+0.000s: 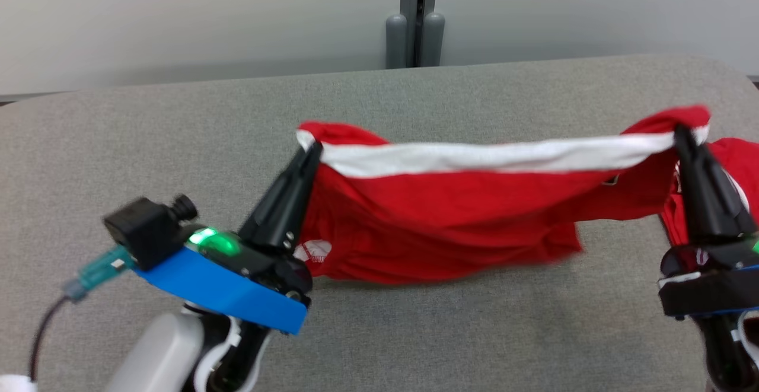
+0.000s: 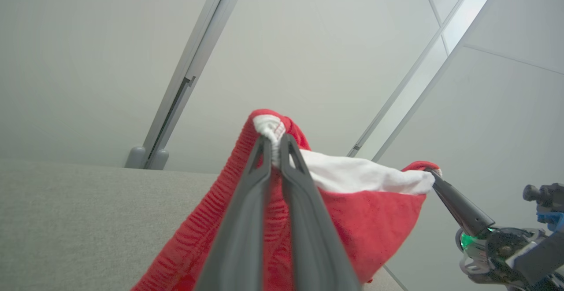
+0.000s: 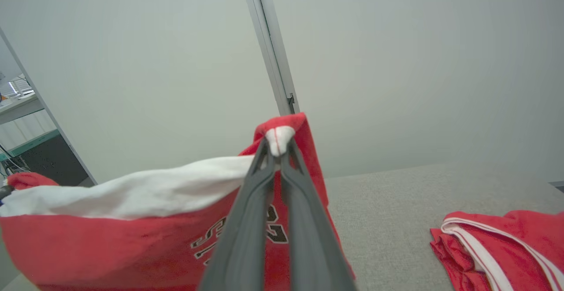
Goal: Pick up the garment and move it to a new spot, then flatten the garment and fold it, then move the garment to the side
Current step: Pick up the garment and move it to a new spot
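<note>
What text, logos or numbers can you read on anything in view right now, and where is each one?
Dark, white-edged lettering on the held red garment: partly hidden behind the right gripper, not readable as a word.
White emblem on the same garment, beside the left gripper: too blurred to read.
Second red garment on the table: no text visible.

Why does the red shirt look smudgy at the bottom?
Head view: the garment has a smeared lower edge, probably motion blur, and a green light glares. Left wrist view: the near fingers look soft. Right wrist view: the lettering is readable.
</note>
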Robot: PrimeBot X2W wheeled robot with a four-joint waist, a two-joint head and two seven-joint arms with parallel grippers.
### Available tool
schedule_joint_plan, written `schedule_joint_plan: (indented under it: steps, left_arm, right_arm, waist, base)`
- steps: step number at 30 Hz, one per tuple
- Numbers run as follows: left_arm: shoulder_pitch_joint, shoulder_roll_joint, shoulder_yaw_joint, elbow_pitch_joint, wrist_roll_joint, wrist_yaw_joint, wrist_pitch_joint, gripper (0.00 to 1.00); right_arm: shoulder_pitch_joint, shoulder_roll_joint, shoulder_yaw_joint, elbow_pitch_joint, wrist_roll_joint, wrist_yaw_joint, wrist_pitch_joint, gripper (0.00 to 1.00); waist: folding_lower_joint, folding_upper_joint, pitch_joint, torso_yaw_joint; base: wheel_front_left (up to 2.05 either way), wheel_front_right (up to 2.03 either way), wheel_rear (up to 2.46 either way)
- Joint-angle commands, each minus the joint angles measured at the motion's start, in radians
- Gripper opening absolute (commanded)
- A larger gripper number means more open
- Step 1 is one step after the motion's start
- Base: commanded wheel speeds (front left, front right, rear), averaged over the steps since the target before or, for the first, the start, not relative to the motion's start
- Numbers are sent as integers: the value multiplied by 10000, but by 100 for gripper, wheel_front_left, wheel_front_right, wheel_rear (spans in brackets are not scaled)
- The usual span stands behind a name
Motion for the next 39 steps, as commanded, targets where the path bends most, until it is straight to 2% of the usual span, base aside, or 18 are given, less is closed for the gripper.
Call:
schedule_joint_plan:
  steps: [1, 6, 9, 11, 17, 22, 27, 33, 39]
  left_arm:
    - [-297, 119, 145, -205, -145, 60, 142, 0]
    - [-896, 390, 678, -989, -880, 480, 1031, 0]
    - [-1507, 561, 981, -1028, -1114, 699, 1475, 0]
    - [-2105, 850, 1129, -865, -868, 759, 1696, 0]
    - [-4555, 1006, 1638, 469, -640, 849, 2079, 0]
    - [-6880, 969, 1947, 2148, -201, 817, 1918, 0]
    - [-8785, 929, 2135, 3527, 355, 575, 1172, 0]
    - [-9632, 591, 2417, 4738, 432, -13, -244, 0]
    - [-8198, 479, 1768, 5455, 529, -494, -1253, 0]
  right_arm:
    - [-248, -23, -30, -289, -117, 1, 110, 0]
    - [-1241, -21, -2, -1182, -489, 1, 815, 0]
    - [-2174, -159, 140, -901, -692, 1, 1222, 0]
    - [-2955, -360, 436, -423, -869, 1, 1453, 0]
    - [-6260, -949, 1245, 2116, -987, 1, 1206, 0]
    - [-9041, -979, 1676, 4547, -1343, -1, 72, 0]
    - [-11239, -767, 1544, 6462, -1841, -7, -1608, 0]
    - [-12218, -620, 1058, 7824, -1886, -13, -3260, 0]
    - [-10608, -522, 1239, 8919, -1299, -13, -3594, 0]
  waist:
    - [1, 0, 74, 10]
    - [1, 0, 498, -128]
    - [1, 0, 928, -262]
    - [1, 0, 1364, -418]
    - [1, 0, 2696, -759]
    - [1, 0, 3371, -1083]
    - [1, 0, 3531, -1272]
    - [1, 0, 3446, -1321]
    - [1, 0, 3386, -1400]
  base:
    - [0, 0, 0]
    - [0, 0, 0]
    - [0, 0, 0]
    - [0, 0, 0]
    - [0, 0, 0]
    - [0, 0, 0]
    - [0, 0, 0]
    - [0, 0, 0]
    - [0, 0, 0]
